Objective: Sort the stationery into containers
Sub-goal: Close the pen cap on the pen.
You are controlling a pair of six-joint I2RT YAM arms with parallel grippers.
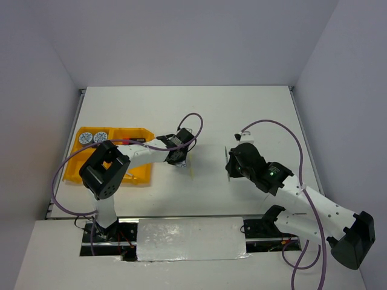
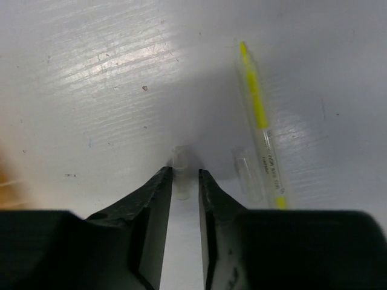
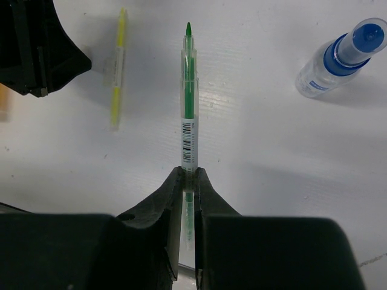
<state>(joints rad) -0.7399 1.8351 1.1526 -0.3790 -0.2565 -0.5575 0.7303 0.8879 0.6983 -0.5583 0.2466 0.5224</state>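
Observation:
My left gripper point(image 2: 185, 173) is low over the table, its jaws a narrow gap apart around a small clear pen cap point(image 2: 181, 181) lying between the tips; the cap touches the left finger only. A thin pale pen with yellow ink point(image 2: 259, 109) lies just to the right, with a second clear cap point(image 2: 245, 169) beside it. My right gripper point(image 3: 189, 173) is shut on a thin clear pen with green ink point(image 3: 189, 103), which points away from the jaws. The yellow-orange tray point(image 1: 142, 175) sits at the left with two round tins point(image 1: 93, 137) in its far compartment.
A small blue-capped bottle point(image 3: 341, 57) lies on the table right of the green pen. The yellow pen point(image 3: 118, 72) and my left gripper's body point(image 3: 30, 48) show at the upper left of the right wrist view. Both grippers point(image 1: 179, 158) point(image 1: 230, 163) are mid-table.

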